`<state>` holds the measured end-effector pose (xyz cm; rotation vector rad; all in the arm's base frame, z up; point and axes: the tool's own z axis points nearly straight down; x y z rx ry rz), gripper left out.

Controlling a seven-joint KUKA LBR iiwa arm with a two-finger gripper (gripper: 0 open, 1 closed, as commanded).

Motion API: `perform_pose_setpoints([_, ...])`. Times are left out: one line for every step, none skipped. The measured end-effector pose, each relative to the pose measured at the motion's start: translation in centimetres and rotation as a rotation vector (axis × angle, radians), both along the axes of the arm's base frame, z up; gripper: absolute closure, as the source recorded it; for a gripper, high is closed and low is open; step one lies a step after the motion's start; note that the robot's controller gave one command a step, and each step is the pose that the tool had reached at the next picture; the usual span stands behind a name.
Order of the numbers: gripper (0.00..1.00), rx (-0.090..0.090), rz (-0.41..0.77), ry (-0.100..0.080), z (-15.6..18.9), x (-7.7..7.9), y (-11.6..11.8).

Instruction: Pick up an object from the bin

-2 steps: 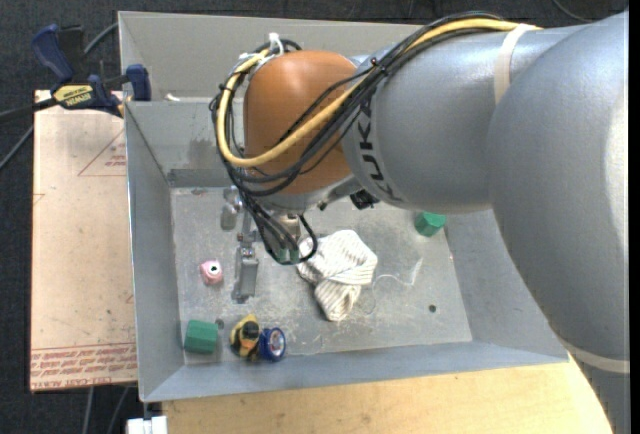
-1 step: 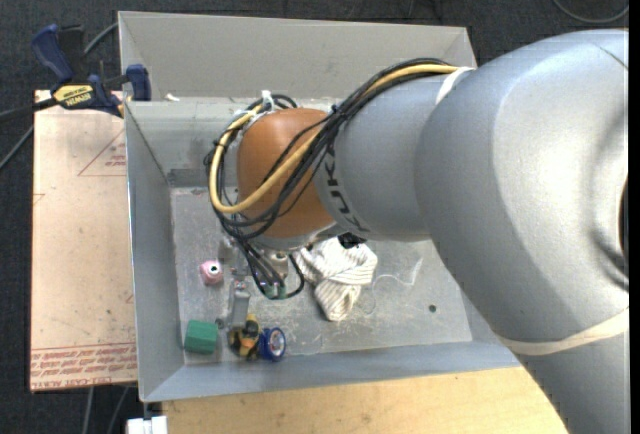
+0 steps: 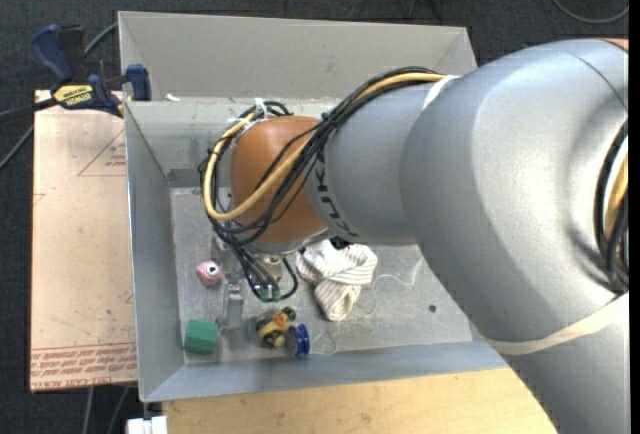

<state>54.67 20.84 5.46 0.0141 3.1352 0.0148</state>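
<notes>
The green block point(image 3: 200, 336) lay in the bin's point(image 3: 150, 252) near corner, close to the left wall and the front wall, with a narrow strip of bare floor between it and each. The claw point(image 3: 234, 307) hung just beyond the green block, on the arm's side and toward the far wall, above bare floor. Whether it was wide or narrow could not be told, and nothing could be seen in its hold.

A small pink round piece point(image 3: 208, 272) sat farther from the green block toward the far wall, just beside the claw on the side away from the arm. Level with the green block and past the claw lay a small yellow-and-dark toy point(image 3: 272, 328) with a blue cap point(image 3: 300, 344) touching it, both near the front wall. Beyond those, well apart from the green block, a bundle of white cloth point(image 3: 338, 280) was heaped partly under the arm point(image 3: 480, 172).

The orange cover point(image 3: 270, 172) and its looped cables point(image 3: 215, 192) hung over the floor on the far side of the green block, hiding what lay below. Open floor ran from the green block along the left wall toward the pink piece, and again past the white cloth toward the right wall.
</notes>
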Motion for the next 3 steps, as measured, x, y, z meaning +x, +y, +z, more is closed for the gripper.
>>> perform_pose_setpoints([0.00, -0.006, -0.083, 0.009, 1.4, -0.2, -0.2])
perform_pose_setpoints([0.00, 0.001, -0.138, 0.003, 1.7, -0.5, -2.1])
perform_pose_setpoints([0.00, -0.005, -0.017, 0.007, 1.6, -0.3, -4.4])
